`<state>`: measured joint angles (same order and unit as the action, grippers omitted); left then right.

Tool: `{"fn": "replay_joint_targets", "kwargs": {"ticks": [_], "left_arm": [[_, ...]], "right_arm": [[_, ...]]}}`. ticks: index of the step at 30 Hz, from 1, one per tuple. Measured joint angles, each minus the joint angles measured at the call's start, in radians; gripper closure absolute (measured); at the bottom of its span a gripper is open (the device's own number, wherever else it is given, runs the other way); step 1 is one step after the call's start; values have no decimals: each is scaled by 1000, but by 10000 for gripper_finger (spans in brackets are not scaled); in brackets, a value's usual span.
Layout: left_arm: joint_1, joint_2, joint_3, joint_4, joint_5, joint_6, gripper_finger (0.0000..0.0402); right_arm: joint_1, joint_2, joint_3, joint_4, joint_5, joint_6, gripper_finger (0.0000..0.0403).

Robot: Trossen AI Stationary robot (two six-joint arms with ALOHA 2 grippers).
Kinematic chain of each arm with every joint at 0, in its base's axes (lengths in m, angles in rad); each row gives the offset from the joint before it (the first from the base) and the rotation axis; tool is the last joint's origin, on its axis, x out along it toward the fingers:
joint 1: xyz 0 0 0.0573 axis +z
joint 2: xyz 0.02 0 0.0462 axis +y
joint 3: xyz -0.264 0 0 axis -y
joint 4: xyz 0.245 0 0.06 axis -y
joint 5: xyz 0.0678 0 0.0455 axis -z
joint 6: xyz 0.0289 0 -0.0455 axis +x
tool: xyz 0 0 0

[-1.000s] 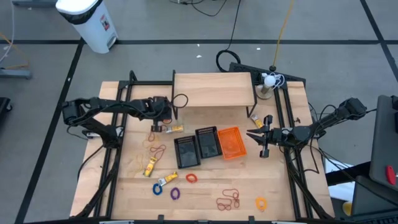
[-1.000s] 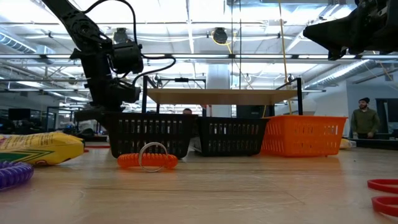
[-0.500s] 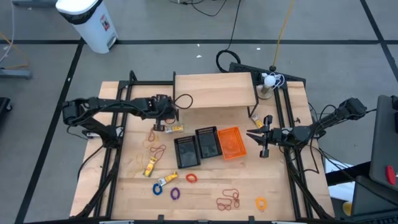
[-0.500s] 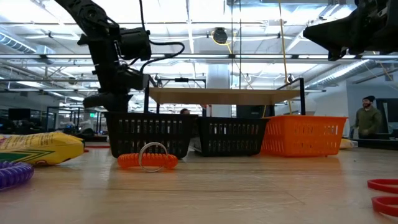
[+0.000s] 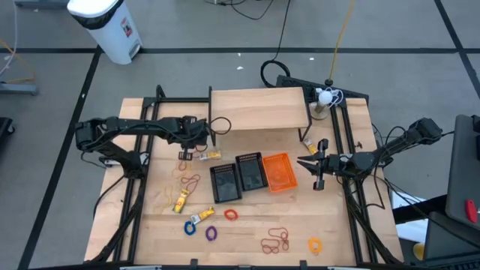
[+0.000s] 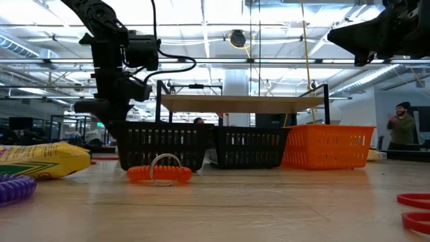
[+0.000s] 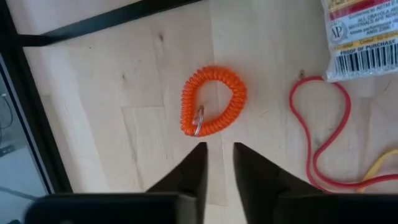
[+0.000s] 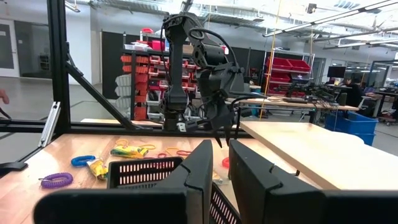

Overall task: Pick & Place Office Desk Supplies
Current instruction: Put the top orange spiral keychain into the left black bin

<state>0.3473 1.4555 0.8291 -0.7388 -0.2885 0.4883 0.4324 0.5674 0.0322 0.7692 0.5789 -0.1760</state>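
The office desk supplies lie loose on the wooden table. Among them are an orange coil keyring (image 7: 212,101) with a metal ring, a red elastic loop (image 7: 318,134) and a yellow packet (image 7: 364,37) with a barcode. My left gripper (image 7: 219,158) hangs just above the table beside the orange coil (image 5: 184,156), pointing steeply down. Its fingers stand a little open with nothing between them. My right gripper (image 5: 304,163) waits raised at the right of the baskets, its fingers (image 8: 208,163) close together and holding nothing.
Two black baskets (image 5: 225,182) (image 5: 251,172) and an orange basket (image 5: 277,172) stand mid-table, with a wooden shelf (image 5: 259,109) behind them. More coils, elastic loops and yellow packets (image 5: 180,201) lie toward the near edge. Black frame rails run along both table sides.
My left gripper has risen from the table beside the orange coil and shifted slightly.
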Motion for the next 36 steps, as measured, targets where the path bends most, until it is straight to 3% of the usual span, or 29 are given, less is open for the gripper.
{"fn": "replay_joint_targets", "kwargs": {"ticks": [7, 12, 28, 36], "left_arm": [[14, 0, 0, 8, -16, 4, 217], [41, 10, -1, 9, -17, 11, 184], [65, 10, -1, 61, 6, 33, 223], [70, 10, -1, 101, 27, 32, 219]], "right_arm": [[0, 0, 0, -2, 0, 0, 358], [0, 1, 0, -3, 0, 0, 358], [0, 2, 0, -3, 0, 0, 358], [0, 2, 0, -3, 0, 0, 358]]}}
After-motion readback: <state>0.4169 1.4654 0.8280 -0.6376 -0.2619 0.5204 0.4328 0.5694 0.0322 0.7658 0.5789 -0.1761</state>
